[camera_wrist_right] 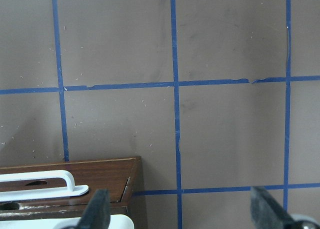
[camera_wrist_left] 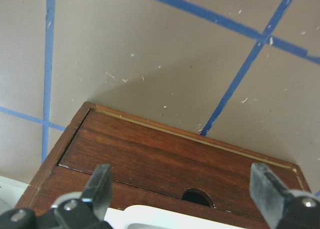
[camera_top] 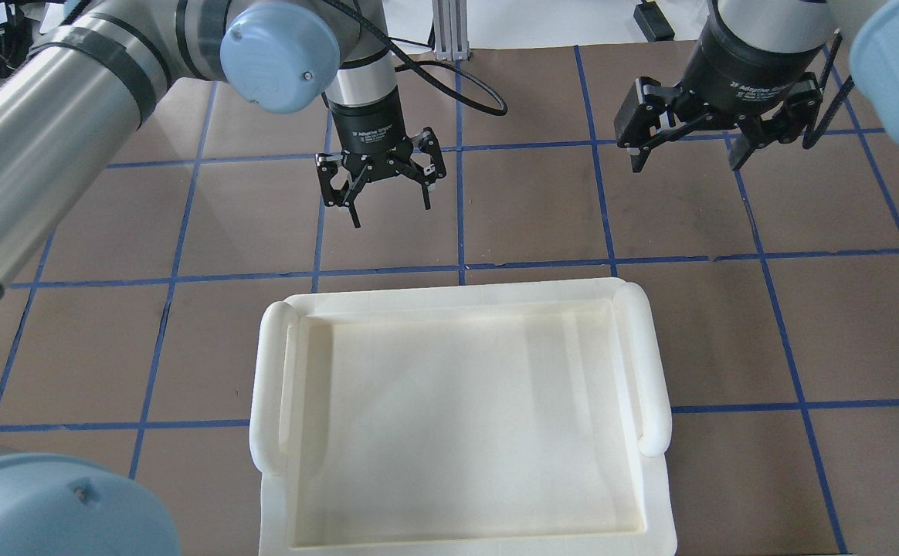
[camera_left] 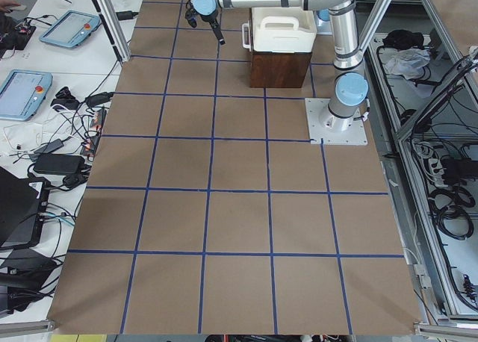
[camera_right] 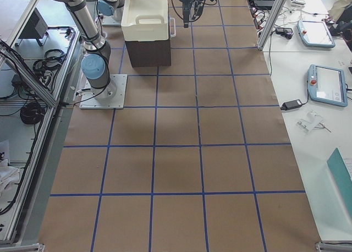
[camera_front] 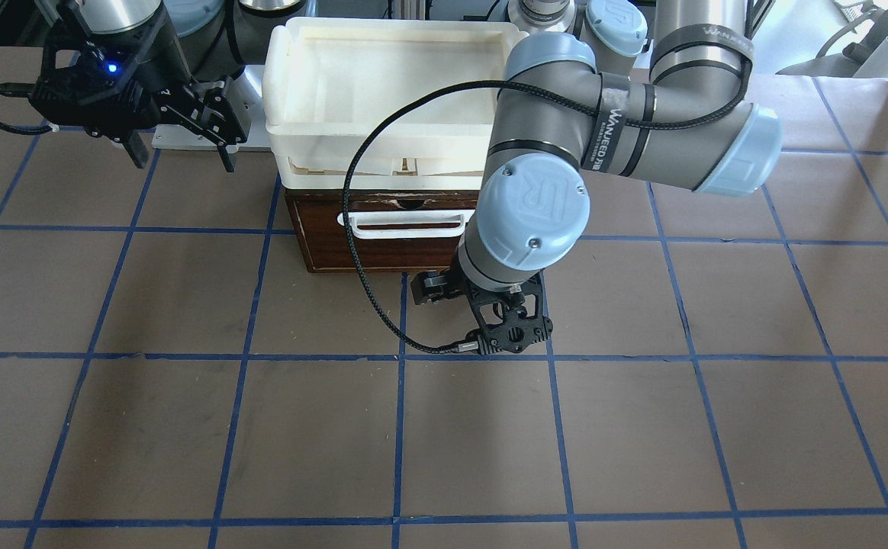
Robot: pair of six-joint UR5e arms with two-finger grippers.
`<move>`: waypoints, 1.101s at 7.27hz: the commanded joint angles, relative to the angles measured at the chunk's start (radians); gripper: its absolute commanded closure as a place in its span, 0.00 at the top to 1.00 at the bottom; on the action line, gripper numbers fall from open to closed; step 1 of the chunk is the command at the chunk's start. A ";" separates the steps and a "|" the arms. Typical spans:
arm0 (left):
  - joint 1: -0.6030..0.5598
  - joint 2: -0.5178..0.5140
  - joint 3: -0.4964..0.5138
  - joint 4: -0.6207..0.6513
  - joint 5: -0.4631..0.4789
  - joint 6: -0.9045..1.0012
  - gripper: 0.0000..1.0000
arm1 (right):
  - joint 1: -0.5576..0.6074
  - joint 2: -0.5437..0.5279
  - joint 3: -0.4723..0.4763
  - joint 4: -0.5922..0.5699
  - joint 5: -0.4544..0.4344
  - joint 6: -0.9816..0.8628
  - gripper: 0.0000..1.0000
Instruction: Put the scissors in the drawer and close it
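Observation:
The drawer [camera_front: 383, 244] has a dark brown wood front and a white bar handle [camera_front: 402, 224]. It looks pushed in, and none of its pale interior shows. The scissors are in no view. My left gripper [camera_top: 392, 215] is open and empty. It hovers just in front of the drawer front [camera_wrist_left: 165, 154] with its fingertips [camera_wrist_left: 100, 186] spread wide. My right gripper [camera_top: 686, 164] is open and empty, off to the drawer's side, with the drawer's corner [camera_wrist_right: 100, 181] at the edge of its wrist view.
A cream-white plastic tray [camera_top: 654, 363] sits on top of the brown drawer box [camera_left: 280, 69]. The table is brown with blue tape grid lines. Tablets and cables lie on side benches [camera_left: 30, 88] beyond the table's edge.

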 commanded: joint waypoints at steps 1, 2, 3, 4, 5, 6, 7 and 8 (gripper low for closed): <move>0.096 0.046 0.023 0.113 0.004 0.203 1.00 | 0.000 0.000 0.000 -0.001 0.004 -0.006 1.00; 0.149 0.093 0.023 0.122 0.007 0.341 1.00 | 0.000 0.000 0.000 -0.003 0.001 -0.010 1.00; 0.203 0.138 0.023 0.130 0.040 0.451 1.00 | 0.000 0.002 0.000 -0.013 0.003 -0.010 1.00; 0.233 0.172 0.006 0.130 0.158 0.503 1.00 | 0.000 0.005 0.000 -0.064 0.001 -0.009 1.00; 0.231 0.203 -0.021 0.121 0.166 0.511 1.00 | 0.000 0.003 0.000 -0.073 0.000 -0.009 1.00; 0.236 0.244 -0.061 0.122 0.179 0.512 1.00 | 0.000 0.002 0.000 -0.072 0.000 -0.009 1.00; 0.245 0.284 -0.101 0.124 0.173 0.513 1.00 | 0.000 0.003 0.002 -0.073 0.003 -0.009 1.00; 0.251 0.308 -0.119 0.122 0.165 0.518 1.00 | 0.000 0.003 0.000 -0.072 0.003 -0.009 1.00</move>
